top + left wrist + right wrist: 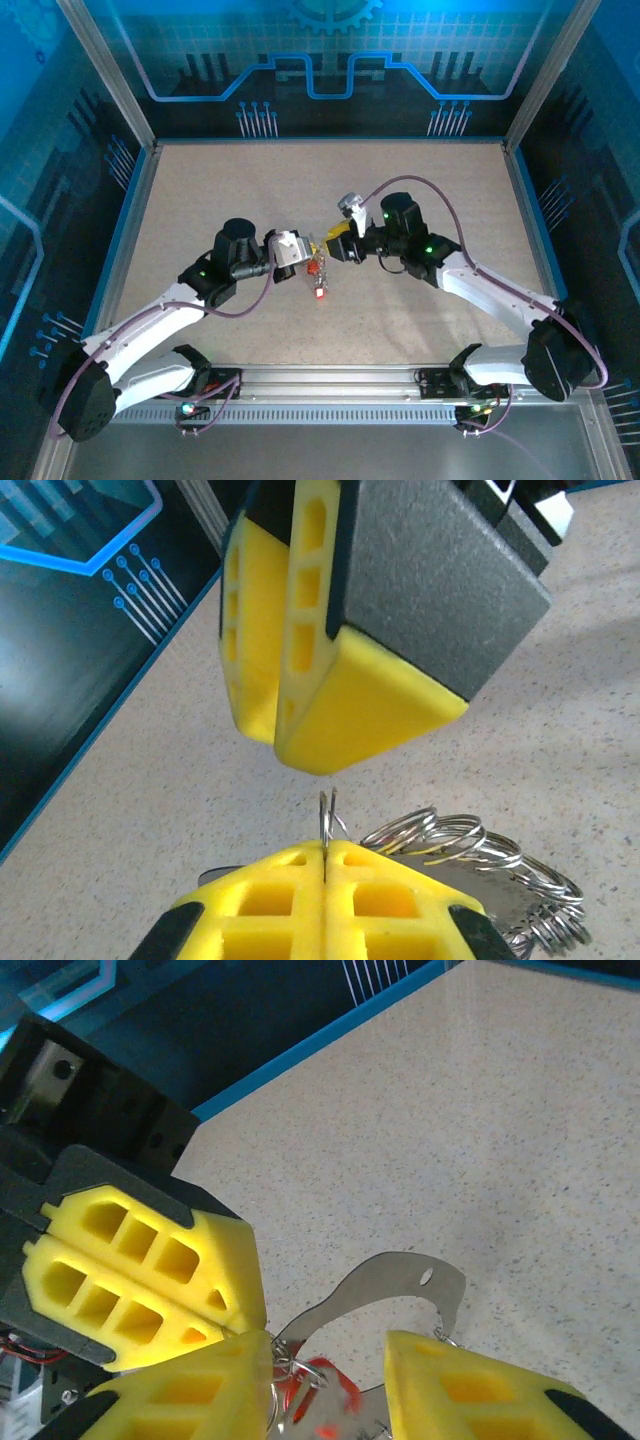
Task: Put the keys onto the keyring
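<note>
My left gripper (328, 848) is shut on a thin silver wire ring (328, 818), an edge of the keyring, which sticks up between its yellow pads. The rest of the keyring (470, 838) trails right as a bunch of silvery loops. The keys (335, 1400), silver with red heads, hang blurred under a curved silver plate (400, 1275) with a small hole. My right gripper (330, 1360) is open, its fingers either side of the keys and its left finger (200, 1390) close to the left gripper's tips (215, 1295). From above, both grippers (303, 252) (335, 243) meet mid-table over the red keys (318, 272).
The speckled beige table (420, 190) stretches free all round the two grippers. Blue printed walls (320, 70) and metal frame posts (545, 75) enclose it. An aluminium rail (330, 385) runs along the near edge between the arm bases.
</note>
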